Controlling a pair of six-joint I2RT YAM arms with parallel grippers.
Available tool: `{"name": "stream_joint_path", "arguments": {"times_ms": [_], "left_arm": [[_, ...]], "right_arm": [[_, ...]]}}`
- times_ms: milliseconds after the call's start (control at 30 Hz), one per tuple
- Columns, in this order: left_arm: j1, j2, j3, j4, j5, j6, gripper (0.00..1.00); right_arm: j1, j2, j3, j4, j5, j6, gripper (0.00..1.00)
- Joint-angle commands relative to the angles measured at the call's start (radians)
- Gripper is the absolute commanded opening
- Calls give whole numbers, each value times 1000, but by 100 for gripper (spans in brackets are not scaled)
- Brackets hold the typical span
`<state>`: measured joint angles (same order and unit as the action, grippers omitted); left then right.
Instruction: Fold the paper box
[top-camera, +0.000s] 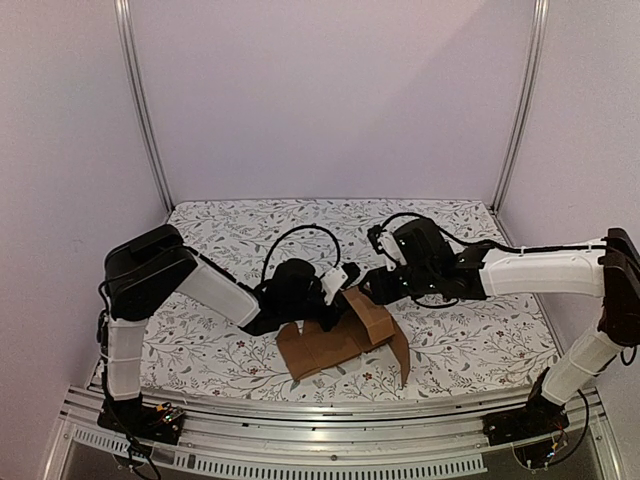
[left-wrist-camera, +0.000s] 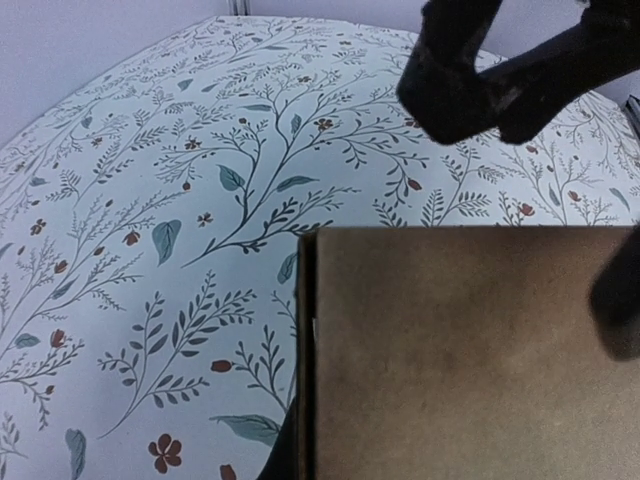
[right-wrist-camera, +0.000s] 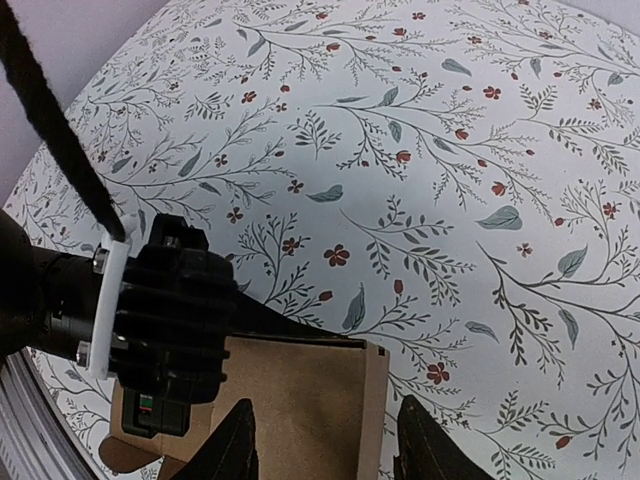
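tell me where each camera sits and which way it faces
Top external: high behind the bases, looking down; left arm, right arm meet at the plain brown cardboard paper box.
Left wrist: looks across a box panel; right gripper ahead.
Right wrist: looks down; own fingers straddle the box edge.
Both wrist views share the box.

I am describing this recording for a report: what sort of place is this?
Probably a robot test cell in a lab: left arm and right arm bolted to an aluminium rail, plain walls, flower-patterned table.
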<state>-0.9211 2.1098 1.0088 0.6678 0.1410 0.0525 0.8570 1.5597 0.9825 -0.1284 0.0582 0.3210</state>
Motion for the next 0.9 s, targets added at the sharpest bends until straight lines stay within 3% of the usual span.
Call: {"name": "stream_joint_path", "arguments": {"times_ms": [0,267,433,567,867], "left_arm": [[-16,27,13,-27,3,9,0],[-18,38,-3,16,21,-18,1],[-16,26,-68,129,15,-35,25],[-17,33,-110,242,17,-49,36],[-18,99,-154,472,2,-49,37]], "right_arm": [[-17,47,18,40,-36,19,44],[-23,89,-6,69,-98,34,33],[-25,91,-21,78,-115,53,27],[-28,86,-29,78,-125,57,26],[-32,84,-43,93,-145,69,24]]}}
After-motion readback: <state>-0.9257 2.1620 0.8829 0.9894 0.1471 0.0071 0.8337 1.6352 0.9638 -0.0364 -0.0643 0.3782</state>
